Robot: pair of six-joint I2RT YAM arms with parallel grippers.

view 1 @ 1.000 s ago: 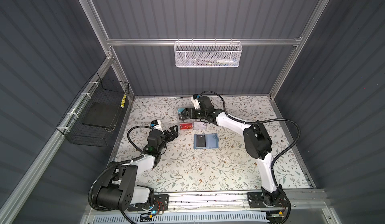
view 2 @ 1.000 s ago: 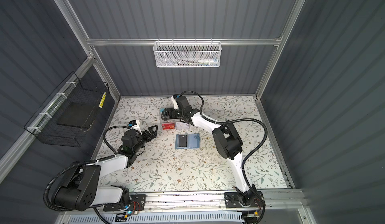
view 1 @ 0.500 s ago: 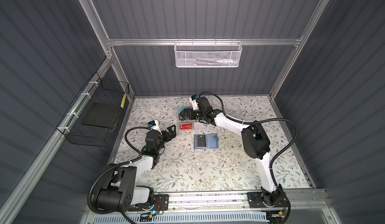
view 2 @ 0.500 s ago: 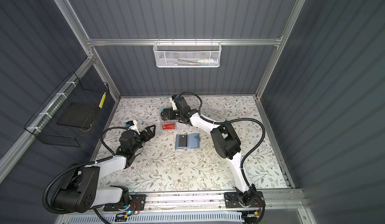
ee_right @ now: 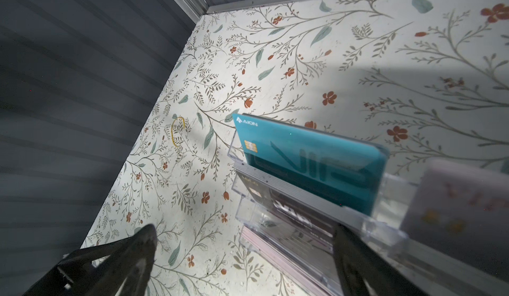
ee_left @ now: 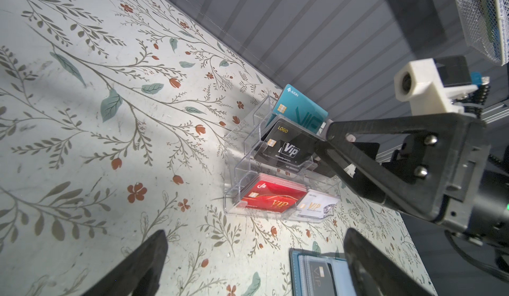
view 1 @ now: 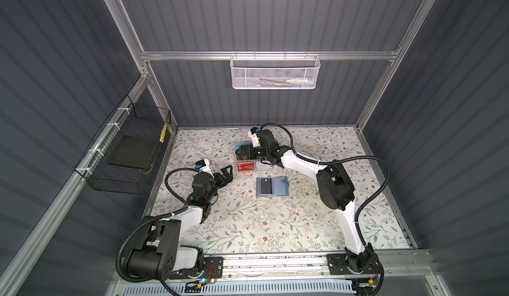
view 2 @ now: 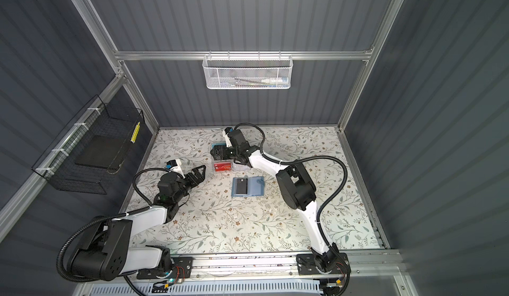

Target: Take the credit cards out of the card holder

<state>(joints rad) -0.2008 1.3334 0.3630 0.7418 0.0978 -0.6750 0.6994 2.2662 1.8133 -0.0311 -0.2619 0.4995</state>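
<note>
While left pincer and right pincer gape open, teal card reads "AION".

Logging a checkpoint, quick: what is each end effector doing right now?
Left end effector: open, holding nothing.
Right end effector: open, holding nothing.

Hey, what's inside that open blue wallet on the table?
A black VIP card sits in a clear sleeve of the wallet. Any cards beneath it are covered, so the count is unknown.
</note>
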